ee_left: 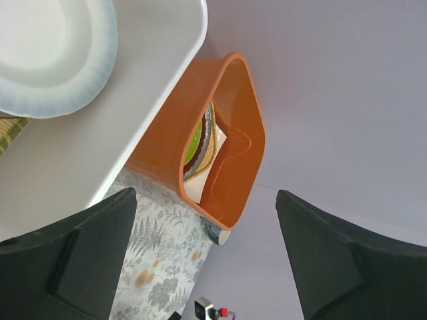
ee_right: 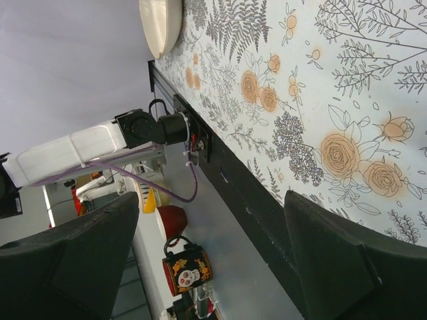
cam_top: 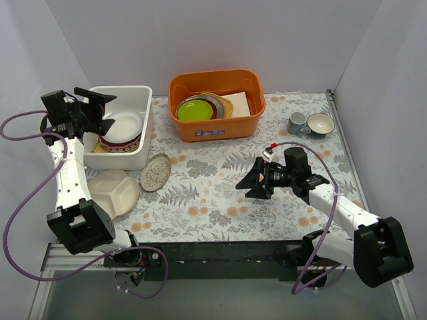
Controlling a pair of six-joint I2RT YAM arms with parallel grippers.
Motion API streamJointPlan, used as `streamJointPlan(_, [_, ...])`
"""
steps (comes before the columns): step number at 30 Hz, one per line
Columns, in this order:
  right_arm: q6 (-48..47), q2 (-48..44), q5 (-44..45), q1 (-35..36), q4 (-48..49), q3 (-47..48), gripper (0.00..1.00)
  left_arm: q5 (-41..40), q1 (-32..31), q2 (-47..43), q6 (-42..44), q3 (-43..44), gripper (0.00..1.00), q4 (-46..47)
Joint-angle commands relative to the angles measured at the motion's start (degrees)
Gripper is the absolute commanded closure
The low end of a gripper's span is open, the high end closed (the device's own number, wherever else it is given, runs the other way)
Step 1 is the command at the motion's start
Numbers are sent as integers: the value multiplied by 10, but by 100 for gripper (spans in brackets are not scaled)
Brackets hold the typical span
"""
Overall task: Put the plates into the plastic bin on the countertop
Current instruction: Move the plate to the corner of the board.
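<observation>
Left end effector [cam_top: 107, 111] is hanging over the left part of the plastic bin [cam_top: 137, 91], fingers spread wide, nothing between them. Right end effector [cam_top: 248, 179] is hovering low over mid-surface, likewise spread and empty. Inside the bin a white plate [cam_top: 127, 123] is lying on top of other plates. Outside it, the speckled oval plate [cam_top: 155, 172] is sitting just beside the near wall and the cream divided plate [cam_top: 113, 192] close by; neither is binned yet. Judgement: the right arm is best placed for the next pick. It should come at the oval plate's free edge, working one finger under the lip. The surface [cam_top: 220, 200] is showing grey ferns and orange flowers. An orange tub [cam_top: 217, 130] and two cups [cam_top: 320, 125] are standing at the back, with pale walls enclosing three sides.
</observation>
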Motion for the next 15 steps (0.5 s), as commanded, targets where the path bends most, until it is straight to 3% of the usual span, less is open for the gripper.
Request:
streamJointPlan(1, [-25,32,5,21,-16,50,3,34,2,-27,65,28,14,-50])
streamJointPlan(8, [11,102,42,106,22,111,4,36,-3,-72,93,46,4,-47])
streamJointPlan(15, [25,222,73,198,52,226,5,75,-44,-90,129,65,2,-18])
